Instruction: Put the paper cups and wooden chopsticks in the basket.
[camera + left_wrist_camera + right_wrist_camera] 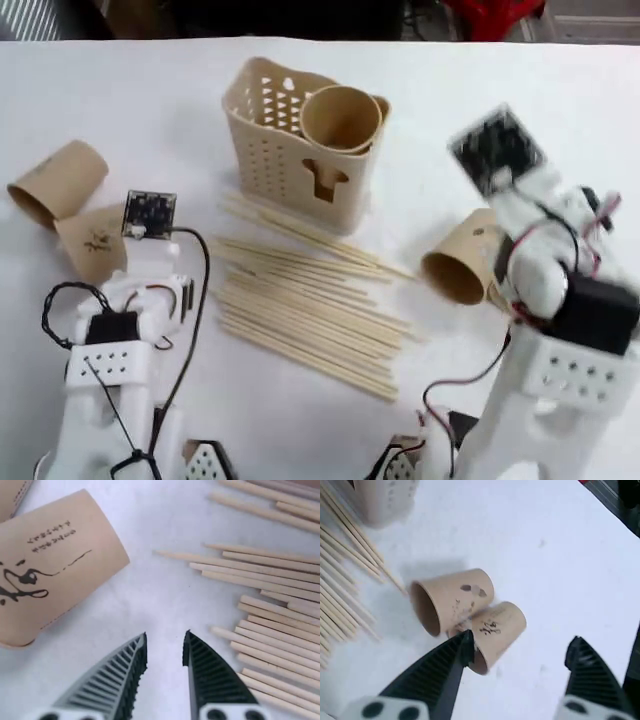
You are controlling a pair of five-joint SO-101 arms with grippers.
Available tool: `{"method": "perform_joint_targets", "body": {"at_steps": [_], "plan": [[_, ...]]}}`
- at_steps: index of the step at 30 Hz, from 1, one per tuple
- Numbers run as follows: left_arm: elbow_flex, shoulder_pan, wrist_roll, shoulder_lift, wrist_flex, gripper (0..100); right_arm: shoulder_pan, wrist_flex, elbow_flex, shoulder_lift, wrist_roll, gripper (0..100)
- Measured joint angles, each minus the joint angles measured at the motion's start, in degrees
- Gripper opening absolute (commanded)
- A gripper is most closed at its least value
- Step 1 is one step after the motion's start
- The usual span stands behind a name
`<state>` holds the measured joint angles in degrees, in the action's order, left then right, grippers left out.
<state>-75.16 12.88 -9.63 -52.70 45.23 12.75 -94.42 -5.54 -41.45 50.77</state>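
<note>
A beige perforated basket (300, 165) stands at the back middle of the table with one paper cup (340, 118) upright inside it. Wooden chopsticks (310, 300) lie scattered in front of it. Two paper cups lie on their sides at the left (60, 180) (95, 242). My left gripper (165, 645) is open just above the table, between the printed cup (50, 565) and the chopsticks (270, 605). At the right lie two more cups (452, 600) (497, 630), touching. My right gripper (522, 645) hovers open over them, one fingertip (465, 642) by the nearer cup.
The white table (150, 90) has open room at the back left and back right. The basket's corner (385, 500) and chopstick tips (345, 580) lie beyond the right-hand cups. Cables hang at both arm bases near the front edge.
</note>
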Motion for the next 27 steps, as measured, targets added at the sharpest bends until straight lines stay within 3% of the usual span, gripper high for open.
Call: {"method": "perform_joint_targets", "body": {"at_steps": [7, 11, 16, 27], "plan": [[-0.09, 0.00, 0.00, 0.00, -0.18, 13, 8.70, 20.22, -34.37, -19.60, 19.25, 29.8], [-0.09, 0.00, 0.00, 0.00, -0.18, 13, 12.57, 32.00, -53.71, -30.42, 26.11, 29.8], [-0.09, 0.00, 0.00, 0.00, -0.18, 13, 16.97, 39.03, -68.66, -41.49, 34.20, 29.8], [-0.09, 0.00, 0.00, 0.00, -0.18, 13, 20.31, 52.48, -83.08, -45.27, 37.63, 29.8]]}}
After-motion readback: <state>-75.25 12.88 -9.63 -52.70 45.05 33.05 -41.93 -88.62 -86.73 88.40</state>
